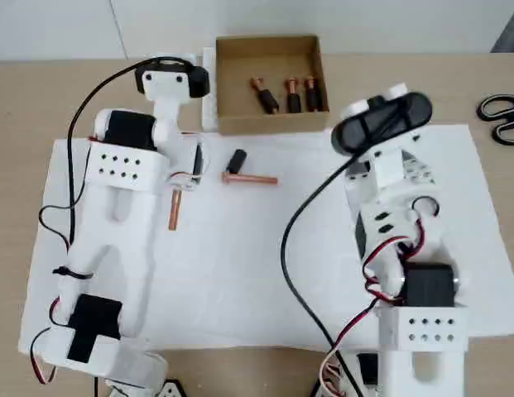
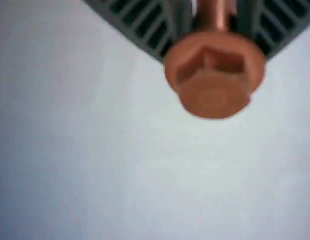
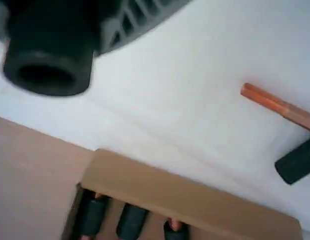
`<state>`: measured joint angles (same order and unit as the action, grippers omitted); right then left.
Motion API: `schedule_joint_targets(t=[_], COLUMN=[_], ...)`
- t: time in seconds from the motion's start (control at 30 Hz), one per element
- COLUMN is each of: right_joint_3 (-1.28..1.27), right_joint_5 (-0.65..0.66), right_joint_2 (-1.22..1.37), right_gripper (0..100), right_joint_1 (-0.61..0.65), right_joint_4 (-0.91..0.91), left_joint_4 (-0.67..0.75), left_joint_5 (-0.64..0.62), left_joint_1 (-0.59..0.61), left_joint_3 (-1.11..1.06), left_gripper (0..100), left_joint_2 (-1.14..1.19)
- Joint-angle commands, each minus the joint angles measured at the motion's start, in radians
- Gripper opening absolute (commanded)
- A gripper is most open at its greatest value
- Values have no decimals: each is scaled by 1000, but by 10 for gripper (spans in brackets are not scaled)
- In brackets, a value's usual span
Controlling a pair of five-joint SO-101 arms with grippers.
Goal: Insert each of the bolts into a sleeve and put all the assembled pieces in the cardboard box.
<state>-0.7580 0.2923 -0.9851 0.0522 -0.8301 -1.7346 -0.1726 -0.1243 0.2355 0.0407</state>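
Gripping a copper bolt (image 1: 174, 212), the left end effector (image 1: 180, 186) is closed on one end, the bolt's long axis running toward the table's near edge. The right end effector (image 3: 80, 25) is clamped on a black sleeve (image 3: 47, 55), well apart to the bolt's right, beside the cardboard box (image 1: 269, 41).

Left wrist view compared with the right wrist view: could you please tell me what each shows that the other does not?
Left wrist, not right: a copper bolt, head toward the camera, in the left claw. Right wrist, not left: a black sleeve in the right claw, the cardboard box holding three assembled pieces, a loose bolt, a loose sleeve. Both: the white sheet.
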Motion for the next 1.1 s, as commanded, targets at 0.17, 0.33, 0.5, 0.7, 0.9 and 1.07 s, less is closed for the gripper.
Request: schedule_joint_targets(t=[0.17, 0.33, 0.5, 0.7, 0.9, 1.07], right_joint_3=[-226, -368, -542, -790, -847, -888], right_joint_5=[-64, -74, -74, -77, -239, -302], right_joint_2=[-186, -355, -616, -839, -829, -831], right_gripper=[4, 4, 4, 4, 5, 5], right_joint_1=[41, 88, 99, 156, 225, 277], right_joint_4=[88, 120, 159, 295, 300, 305], left_joint_4=[-17, -17, -17, 25, 114, 147], left_joint_5=[-2, 3, 0, -2, -28, -140], left_joint_1=[-8, -6, -11, -46, -75, -74], left_joint_3=[47, 47, 68, 151, 151, 151], left_gripper=[6, 6, 6, 6, 6, 6], left_joint_2=[-20, -20, -25, -203, -397, -474])
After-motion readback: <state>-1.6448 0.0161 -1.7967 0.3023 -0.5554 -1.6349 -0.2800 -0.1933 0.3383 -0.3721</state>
